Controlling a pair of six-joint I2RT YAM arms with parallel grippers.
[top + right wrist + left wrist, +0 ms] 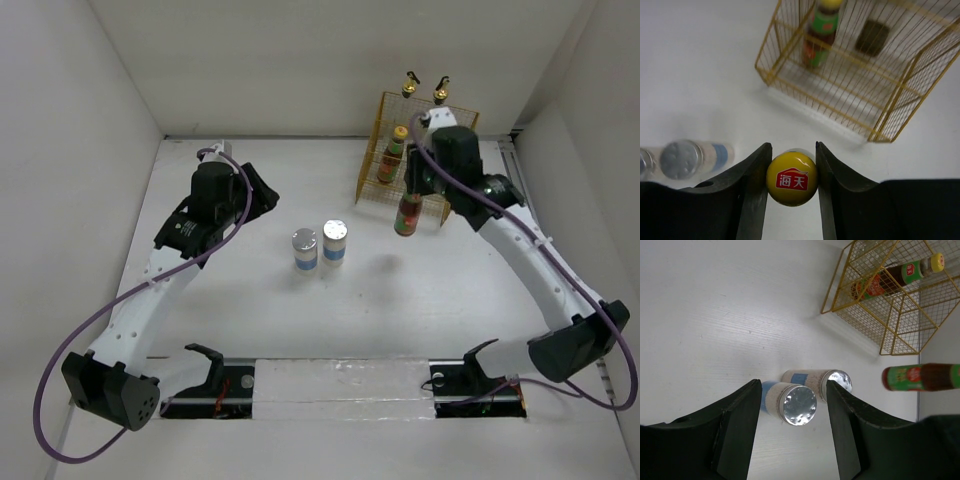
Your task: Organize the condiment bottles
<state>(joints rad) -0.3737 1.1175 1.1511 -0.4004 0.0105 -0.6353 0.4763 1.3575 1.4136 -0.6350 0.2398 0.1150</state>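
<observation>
Right claw [792,147] clamped on sauce bottle [407,212] by cap; I judge body hangs free for rack [840,95]. Left claw [794,390] apart, empty, aimed at shakers [797,405].

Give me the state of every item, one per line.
Right tool, shut on the held red bottle's yellow cap.
Held red bottle, upright, outside the rack.
Left tool, open, empty.
Racked red bottle, upright inside the rack.
Glass bottles, upright at rack's back.
White cylinders, upright on table, lidded.
</observation>
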